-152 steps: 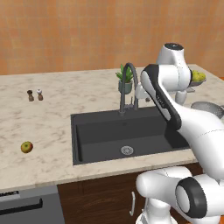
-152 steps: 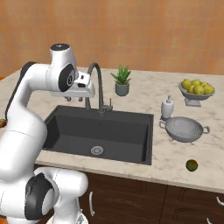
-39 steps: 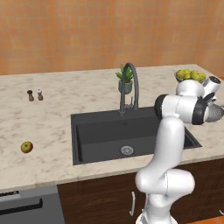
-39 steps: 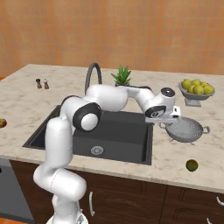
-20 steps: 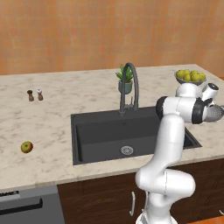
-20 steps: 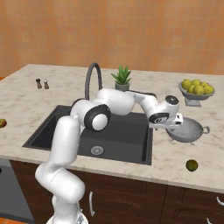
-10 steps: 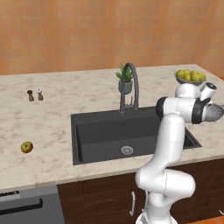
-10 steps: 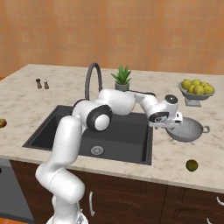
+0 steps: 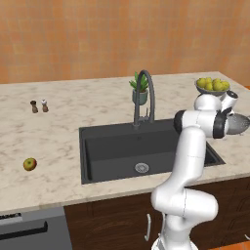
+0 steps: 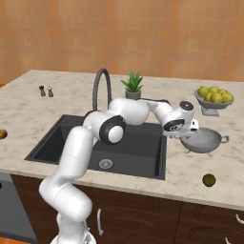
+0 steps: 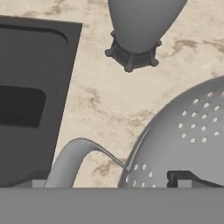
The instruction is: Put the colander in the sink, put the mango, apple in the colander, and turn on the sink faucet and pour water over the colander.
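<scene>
The colander (image 10: 205,141) sits on the marble worktop (image 10: 28,107) just right of the sink (image 10: 71,138), upright on its little foot, with one side handle (image 10: 224,139) sticking out to the right. In the left base view it peeks out as a perforated dome (image 9: 239,122) behind the arm's wrist. The gripper (image 10: 187,135) hangs at the colander's left rim, between the sink's right edge and the bowl — its fingers are spread wide and grasp nothing. In the hand view the colander's perforated wall (image 11: 192,131) bulges in from the right, its near handle (image 11: 72,159) loops out at the lower left, and one dark fingertip (image 11: 186,178) shows against the metal wall; whether it touches cannot be told.

The mango (image 10: 208,179) lies on the worktop near the front edge, in front of the colander and apart from it. The apple (image 9: 30,164) rests far over on the other side of the sink, near the front edge of the worktop. The sink faucet (image 10: 101,88) stands behind the basin, its spout arched forward. Beside it is a small potted plant (image 10: 133,85). The stemmed bowl of yellow-green fruit (image 10: 213,99) stands behind the colander — the grey soap dispenser shows at the top of the hand view. Two small shakers (image 9: 39,105) stand at the far left.
</scene>
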You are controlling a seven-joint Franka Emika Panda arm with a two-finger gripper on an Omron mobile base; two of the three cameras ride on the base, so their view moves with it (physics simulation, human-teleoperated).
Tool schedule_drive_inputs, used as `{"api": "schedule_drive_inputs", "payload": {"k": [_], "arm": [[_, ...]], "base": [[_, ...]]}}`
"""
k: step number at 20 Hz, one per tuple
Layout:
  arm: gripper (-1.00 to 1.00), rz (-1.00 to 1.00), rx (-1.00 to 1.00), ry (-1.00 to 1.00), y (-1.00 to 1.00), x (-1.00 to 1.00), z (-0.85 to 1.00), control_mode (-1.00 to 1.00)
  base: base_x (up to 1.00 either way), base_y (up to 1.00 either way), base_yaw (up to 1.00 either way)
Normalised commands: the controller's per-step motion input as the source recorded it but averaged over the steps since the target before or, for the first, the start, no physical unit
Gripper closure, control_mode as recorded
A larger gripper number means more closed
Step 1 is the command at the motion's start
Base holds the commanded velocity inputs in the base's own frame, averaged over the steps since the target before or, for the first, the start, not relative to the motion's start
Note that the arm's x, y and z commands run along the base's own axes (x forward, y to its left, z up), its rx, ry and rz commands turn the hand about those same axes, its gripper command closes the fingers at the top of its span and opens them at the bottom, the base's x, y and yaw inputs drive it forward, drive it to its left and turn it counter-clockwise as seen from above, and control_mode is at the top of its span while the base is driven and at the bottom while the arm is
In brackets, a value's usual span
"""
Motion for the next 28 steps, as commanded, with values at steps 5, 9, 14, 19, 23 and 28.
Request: {"api": "schedule_drive_inputs", "payload": {"k": [5,9,14,19,23,28], "arm": [[-1.0,0.0,0.0,0.0,0.0,0.0,0.0,-1.0],[-1.0,0.0,0.0,0.0,0.0,0.0,0.0,-1.0],[1.0,0.0,0.0,0.0,0.0,0.0,0.0,-1.0],[1.0,0.0,0.0,0.0,0.0,0.0,0.0,-1.0],[1.0,0.0,0.0,0.0,0.0,0.0,0.0,-1.0],[1.0,0.0,0.0,0.01,0.0,0.0,0.07,-1.0]], "base": [[0.0,0.0,0.0],[0.0,0.0,0.0],[0.0,0.0,0.0],[0.0,0.0,0.0],[0.0,0.0,0.0],[0.0,0.0,0.0]]}}
